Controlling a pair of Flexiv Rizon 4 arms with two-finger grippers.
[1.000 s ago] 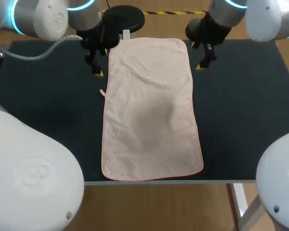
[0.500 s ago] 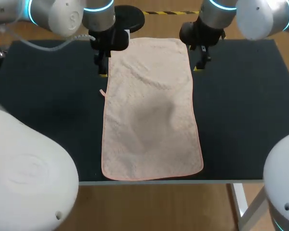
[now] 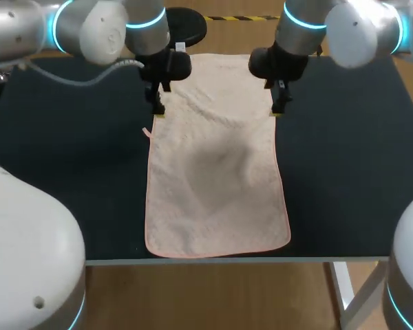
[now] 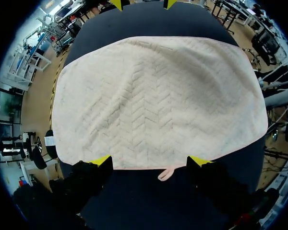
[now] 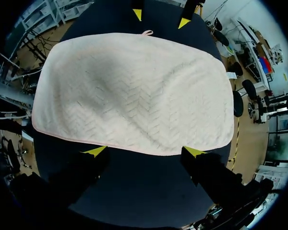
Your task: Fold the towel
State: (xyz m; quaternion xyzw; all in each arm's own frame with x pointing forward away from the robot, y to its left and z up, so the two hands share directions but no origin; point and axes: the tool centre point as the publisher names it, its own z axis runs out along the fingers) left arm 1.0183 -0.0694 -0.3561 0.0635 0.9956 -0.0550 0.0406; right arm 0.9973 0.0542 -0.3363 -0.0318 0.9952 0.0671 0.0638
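Note:
A pale pink towel lies spread flat on the black table, its long sides running from far to near. My left gripper stands open at the towel's left long edge, near the far end. In the left wrist view that edge of the towel runs between the open left gripper tips, with a small pink loop beside them. My right gripper stands open at the right long edge, opposite the left one. In the right wrist view the towel edge lies between the open right gripper tips.
The black table top shows bare on both sides of the towel. The towel's near end stops just short of the table's front edge. A grey cable hangs from my left arm over the far left of the table.
Both grippers have moved inward and slightly nearer, from beside the towel's far corners to its long side edges. The towel has not moved.

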